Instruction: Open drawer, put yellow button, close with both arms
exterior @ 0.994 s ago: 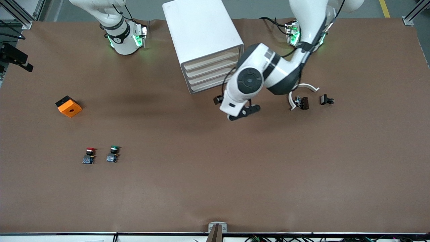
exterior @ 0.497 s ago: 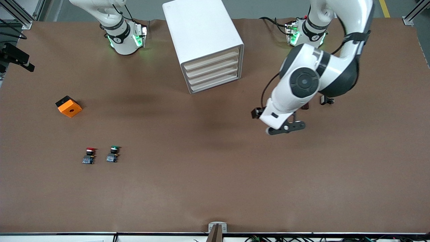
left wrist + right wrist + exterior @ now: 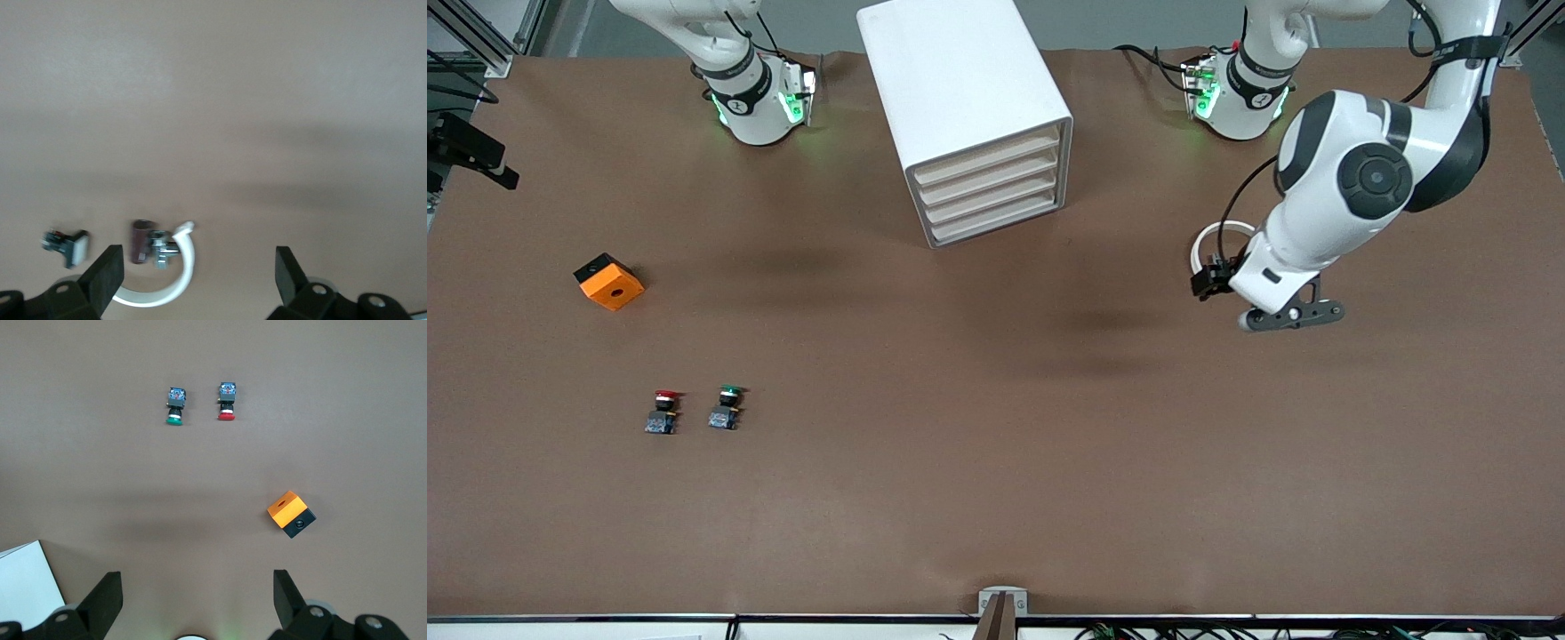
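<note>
- Worktop (image 3: 996, 498) — brown surface carrying every item listed here.
- Cabinet (image 3: 951, 89) — large white box between the two arm bases, four shallow cream-fronted drawers stacked in its front.
- Drawer (image 3: 990, 159) — uppermost of the four; front flush with the three below it, closed.
- Yellow button — not visible in any view; its location cannot be told.
- Left end effector (image 3: 1291, 314) — up in the air over bare worktop toward the left arm's end of the table, just beside a white ring. Fingers (image 3: 105, 276) spread wide in the left wrist view, nothing between them.
- White ring (image 3: 175, 279) — an open, curved white band lying flat on the worktop, partly hidden by the left arm in the front view.
- Dark part (image 3: 141, 240) — small brownish block with a metal piece, within the curve of the ring.
- Small grey part (image 3: 69, 243) — lying near the ring, apart from it.
- Right end effector (image 3: 197, 600) — at the far left edge of the front view; fingers (image 3: 107, 597) spread wide and empty in the right wrist view, high over the worktop.
- Orange block (image 3: 608, 281) — orange and black cube with a round hole on top, toward the right arm's end of the table.
- Red button (image 3: 663, 412) and green button (image 3: 726, 407) — side by side, apart, nearer to the front camera than the orange block.
</note>
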### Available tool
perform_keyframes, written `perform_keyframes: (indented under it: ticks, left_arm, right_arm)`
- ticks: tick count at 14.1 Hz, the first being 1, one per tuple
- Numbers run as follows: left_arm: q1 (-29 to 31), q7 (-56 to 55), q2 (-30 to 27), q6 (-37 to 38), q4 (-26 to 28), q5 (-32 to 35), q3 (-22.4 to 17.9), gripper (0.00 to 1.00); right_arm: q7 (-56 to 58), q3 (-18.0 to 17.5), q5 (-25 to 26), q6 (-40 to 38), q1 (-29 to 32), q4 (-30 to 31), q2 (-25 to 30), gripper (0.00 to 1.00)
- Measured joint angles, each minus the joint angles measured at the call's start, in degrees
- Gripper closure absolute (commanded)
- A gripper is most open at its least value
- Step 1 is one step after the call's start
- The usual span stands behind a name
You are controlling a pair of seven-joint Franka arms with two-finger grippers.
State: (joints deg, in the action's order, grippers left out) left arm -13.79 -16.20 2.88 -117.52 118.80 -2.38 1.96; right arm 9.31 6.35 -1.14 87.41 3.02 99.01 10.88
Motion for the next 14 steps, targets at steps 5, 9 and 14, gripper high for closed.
perform_keyframes:
  ticks: [5,9,14]
  left_arm:
    - [11.0,17.0,-4.7,1.7,2.9,1.4,0.0,0.0]
    - [16.4,21.5,-9.7,6.1,2.0,3.7,0.0,0.0]
    - [17.4,21.9,-10.3,12.5,-10.0,3.7,0.0,0.0]
  right_arm:
    - [0.0,0.0,0.0,0.0,0.0,0.0,0.0,0.0]
    - [0.0,-0.1,0.0,0.0,0.0,0.0,0.1,0.0]
    - [0.0,-0.2,0.0,0.0,0.0,0.0,0.1,0.0]
